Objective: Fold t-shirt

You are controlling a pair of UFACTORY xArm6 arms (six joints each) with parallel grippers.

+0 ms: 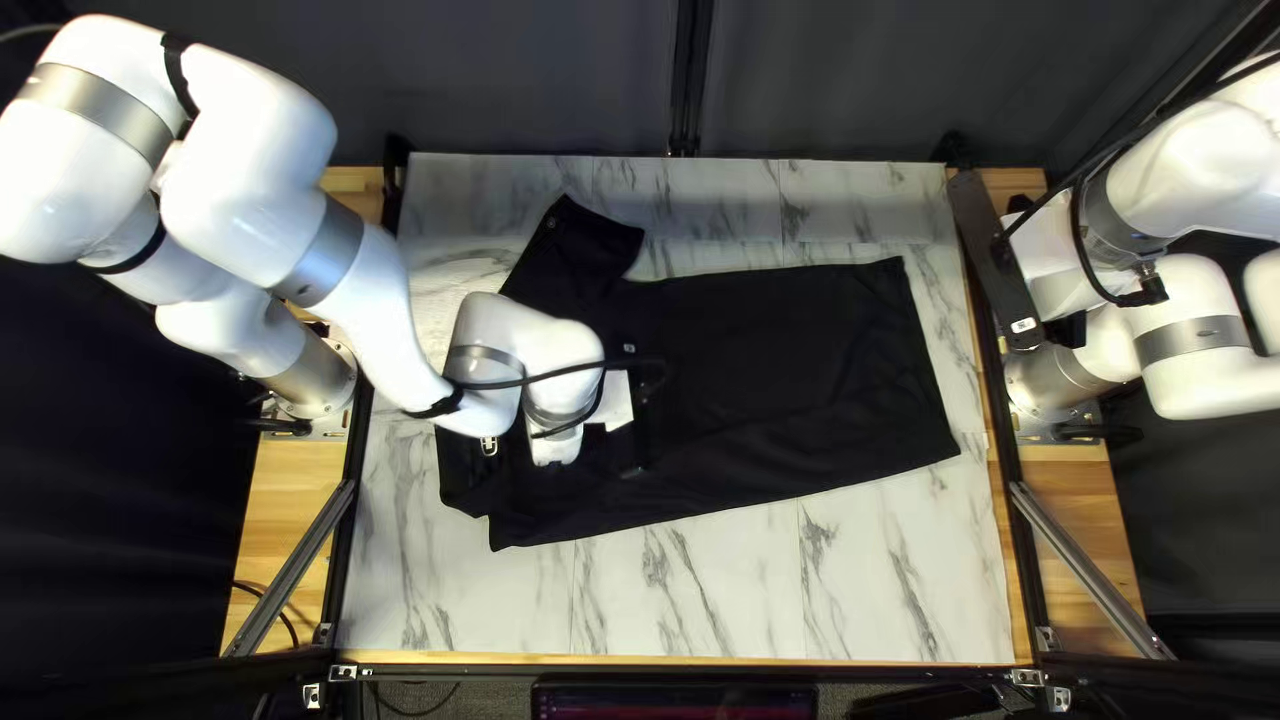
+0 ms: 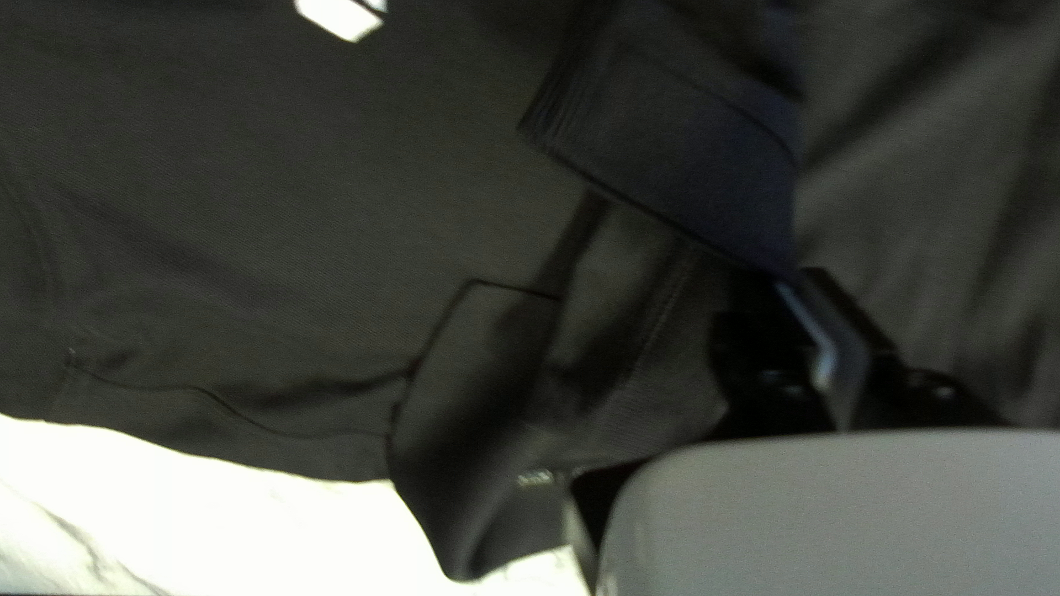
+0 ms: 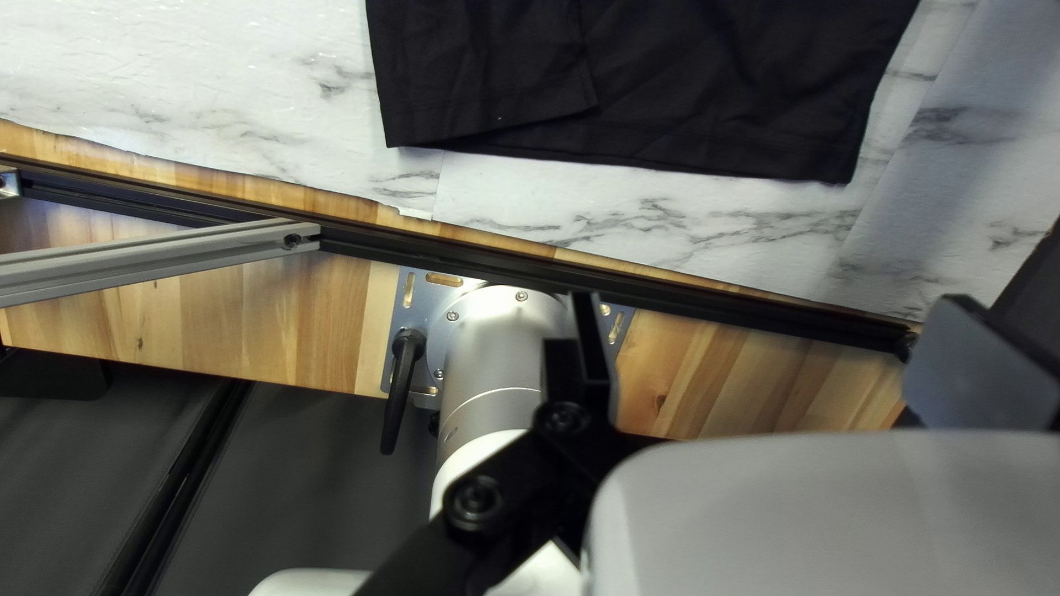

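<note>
Sleeve fold in hand on shirt [image 1: 800, 374]

Step, as judged: a sleeve is being laid inward; the body remains long, so folding looks well short of complete. Next move calls for setting the cuff [image 2: 674, 166] down flat and letting go; risk of rucking.

Left gripper [image 2: 823, 287]: clamped, by appearance, on a pinch of shirt, cuff just beside its tips, body spread ahead. Left arm [image 1: 394, 314] reaches over the collar end, wrist bent down.

Right gripper [image 3: 770, 304]: fingers apart, nothing between them touched; shirt hem ahead, well apart. Right arm [image 1: 1194, 174] folded back by its base.
</note>
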